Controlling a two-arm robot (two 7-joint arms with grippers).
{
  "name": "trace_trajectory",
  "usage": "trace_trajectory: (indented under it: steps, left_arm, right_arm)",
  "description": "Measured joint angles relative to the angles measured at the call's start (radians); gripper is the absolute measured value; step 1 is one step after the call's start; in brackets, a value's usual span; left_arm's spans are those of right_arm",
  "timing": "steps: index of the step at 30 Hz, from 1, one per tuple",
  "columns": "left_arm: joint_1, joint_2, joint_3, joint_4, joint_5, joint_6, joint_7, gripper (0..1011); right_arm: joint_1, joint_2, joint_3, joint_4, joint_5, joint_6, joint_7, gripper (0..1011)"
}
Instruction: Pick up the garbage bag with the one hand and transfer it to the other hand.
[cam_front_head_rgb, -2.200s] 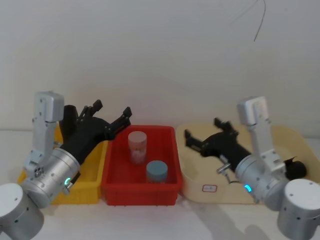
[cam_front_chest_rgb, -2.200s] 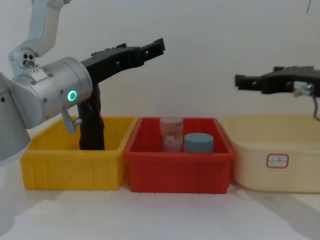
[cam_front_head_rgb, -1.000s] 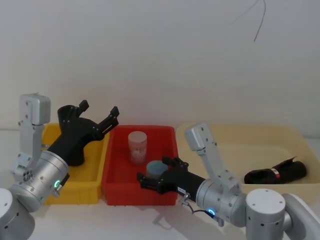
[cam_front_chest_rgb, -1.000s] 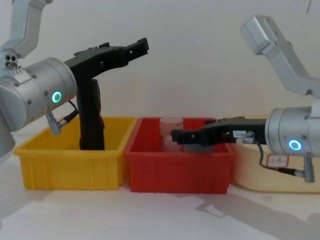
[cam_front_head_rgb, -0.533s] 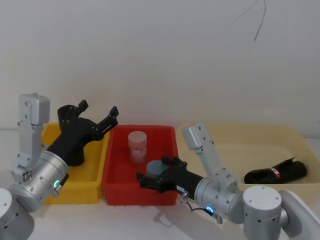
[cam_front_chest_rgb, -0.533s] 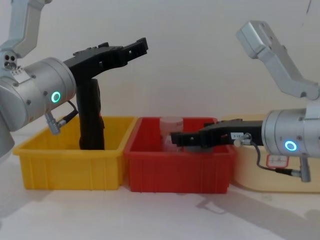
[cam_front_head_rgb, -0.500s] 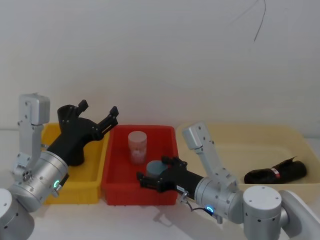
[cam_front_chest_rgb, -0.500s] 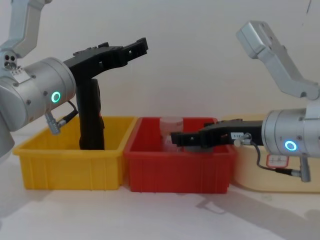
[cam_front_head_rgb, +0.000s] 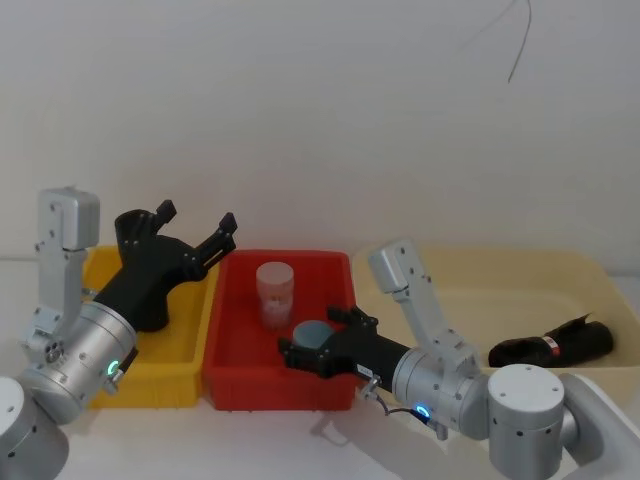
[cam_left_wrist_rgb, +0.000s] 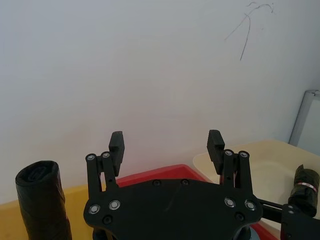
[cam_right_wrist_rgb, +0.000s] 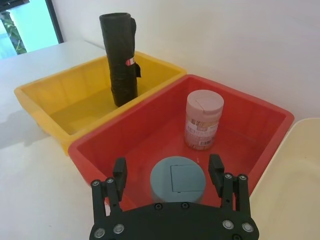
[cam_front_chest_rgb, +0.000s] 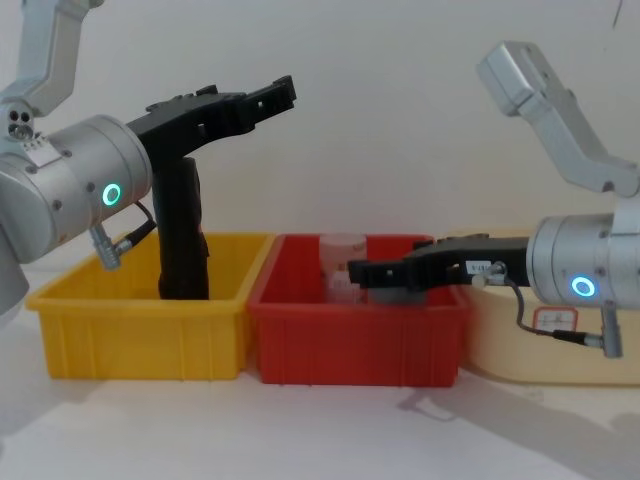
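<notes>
The garbage bag (cam_right_wrist_rgb: 119, 59), a black roll, stands upright in the yellow bin (cam_right_wrist_rgb: 65, 107) at the left of the frame. The left gripper (cam_front_head_rgb: 192, 230) hangs above that bin, jaws wide, empty. The right gripper (cam_front_head_rgb: 321, 336), jaws also wide, sits low over the red bin (cam_front_head_rgb: 229, 352) at centre, above a grey-lidded jar (cam_right_wrist_rgb: 178, 178) beside a pink canister (cam_right_wrist_rgb: 203, 119)

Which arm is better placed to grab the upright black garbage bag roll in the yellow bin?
Probably the left. The open left gripper hovers above the yellow bin, beside the upright black garbage bag roll. The open right gripper is over the red bin, at the grey-lidded jar.
</notes>
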Motion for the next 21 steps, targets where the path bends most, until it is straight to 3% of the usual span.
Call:
trace_trajectory:
  steps: [21]
  left_arm:
    - [0.0, 0.0, 0.0, 0.0, 0.0, 0.0, 0.0, 1000]
  right_arm:
    - [0.026, -0.001, -0.028, 0.052, -0.004, -0.004, -0.001, 1001]
